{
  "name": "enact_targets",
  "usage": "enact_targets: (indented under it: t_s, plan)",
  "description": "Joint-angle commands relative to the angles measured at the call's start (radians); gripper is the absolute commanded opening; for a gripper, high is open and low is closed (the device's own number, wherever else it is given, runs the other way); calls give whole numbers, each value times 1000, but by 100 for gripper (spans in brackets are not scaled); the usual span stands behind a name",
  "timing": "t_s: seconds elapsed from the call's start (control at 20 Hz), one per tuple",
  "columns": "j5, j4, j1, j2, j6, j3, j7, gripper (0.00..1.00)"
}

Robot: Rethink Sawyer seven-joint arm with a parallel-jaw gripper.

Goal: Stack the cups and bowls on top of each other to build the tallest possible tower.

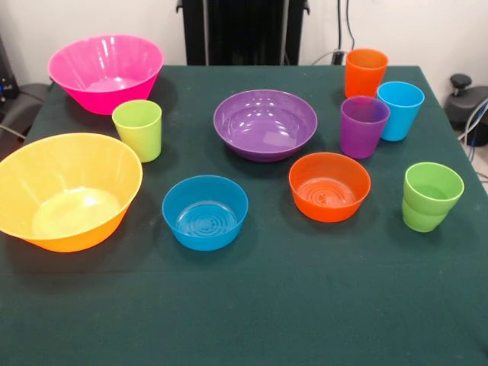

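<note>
Dark green cloth covers the surface (305,305), and in the front view you have every piece standing upright on it, mouth up, with nothing stacked on anything else.

The fingers do not show in this view, so you cannot tell whether they are apart or together, and places can only be given from one piece to the next.

At the picture's far left stands the big pink bowl (105,72). The big yellow-orange bowl (67,191) sits nearer the camera on the same side. The lime-yellow cup (138,130) stands just beside both, between them and towards the middle.

You see the wide purple bowl (264,123) near the centre. In front of it sit the small blue bowl (205,211) on the picture's left and the small orange bowl (329,186) on the right, apart from each other.

At the picture's right, three cups cluster: the orange cup (365,72) farthest back, the purple cup (364,126) in front of it, and the light blue cup (399,109) close against the purple one's side; you cannot tell whether they touch. The green cup (431,196) stands alone nearer the camera, to the right of the orange bowl.
</note>
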Motion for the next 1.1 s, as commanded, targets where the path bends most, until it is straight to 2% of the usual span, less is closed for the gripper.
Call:
enact_targets:
  t_s: [0.05, 0.35, 0.5, 0.55, 0.7, 0.85, 1.0, 1.1]
  plan:
    - [-82, 89, -37, 60, -25, 54, 59, 100]
    - [-98, 91, -150, 19, 6, 133, -31, 100]
    - [-76, 35, -120, -35, 128, 143, -39, 100]
    - [-79, 13, -105, -32, 144, 141, -30, 100]
    - [-127, -133, -8, 52, 189, 97, 26, 100]
    - [-101, -222, 11, 72, 268, 122, 36, 100]
    - [-107, -312, 41, 102, 357, 131, 30, 100]
    - [-106, -328, 37, 118, 353, 144, 12, 100]
